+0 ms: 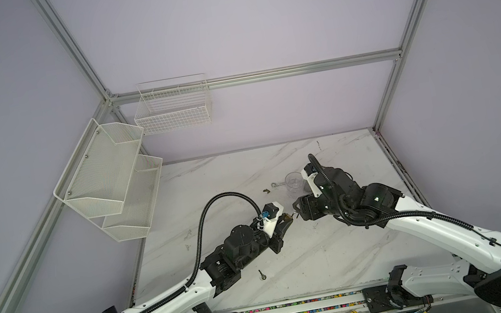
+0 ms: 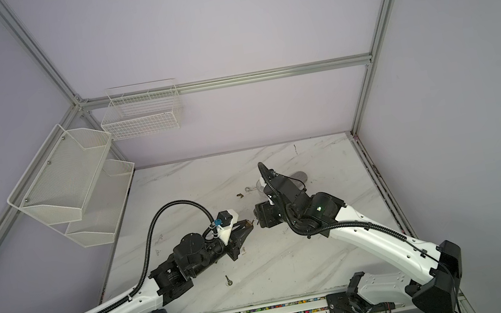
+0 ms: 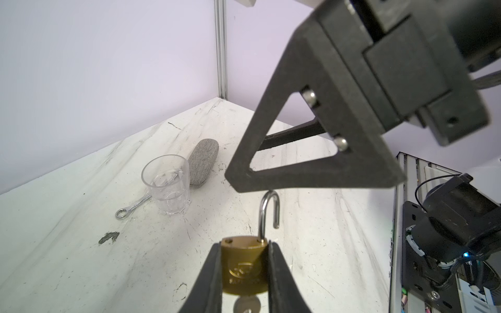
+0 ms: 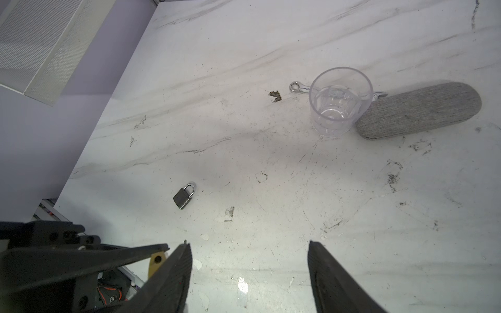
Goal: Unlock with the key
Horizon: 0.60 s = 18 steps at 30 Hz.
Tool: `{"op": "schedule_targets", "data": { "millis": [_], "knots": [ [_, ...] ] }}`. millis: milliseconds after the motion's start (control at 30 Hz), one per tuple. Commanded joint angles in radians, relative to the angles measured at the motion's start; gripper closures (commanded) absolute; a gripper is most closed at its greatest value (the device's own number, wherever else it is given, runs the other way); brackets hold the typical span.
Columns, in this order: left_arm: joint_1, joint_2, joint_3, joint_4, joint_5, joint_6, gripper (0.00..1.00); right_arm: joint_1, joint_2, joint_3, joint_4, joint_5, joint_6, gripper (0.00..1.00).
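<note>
My left gripper [image 3: 245,245] is shut on a brass padlock [image 3: 244,265], pinching its body from both sides well above the table. Its steel shackle [image 3: 267,214] stands open, with one end free. The silver key [image 3: 246,303] sticks out of the underside of the lock. In both top views the left gripper [image 1: 285,218] [image 2: 246,223] meets the right gripper [image 1: 298,211] [image 2: 257,218] at mid-table. The right gripper [image 4: 249,244] is open and holds nothing. One of its fingers [image 3: 298,168] hangs just past the shackle tip. The brass padlock [image 4: 156,261] shows beside that finger.
A small grey padlock [image 4: 184,195] [image 1: 262,274] lies shut on the marble nearer the front. A clear glass [image 4: 339,100], a wrench [image 4: 296,88] and a grey fabric case [image 4: 417,111] sit behind the right gripper. A white mesh shelf [image 1: 108,177] and a wire basket [image 1: 172,108] hang on the walls.
</note>
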Motion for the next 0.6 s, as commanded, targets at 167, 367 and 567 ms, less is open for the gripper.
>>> {"op": "schedule_targets", "data": {
  "millis": [167,367,567],
  "knots": [
    [0.005,0.002,-0.04,0.096,-0.023,0.014,1.0,-0.006,-0.044,-0.026,-0.013,-0.079,-0.043,0.29],
    [0.006,0.011,-0.033,0.092,-0.053,-0.002,1.0,-0.013,-0.056,-0.032,-0.043,0.008,-0.01,0.29],
    [0.006,0.021,-0.008,0.037,-0.125,-0.043,1.0,-0.018,-0.102,-0.033,-0.038,0.095,0.029,0.27]
  ]
}}
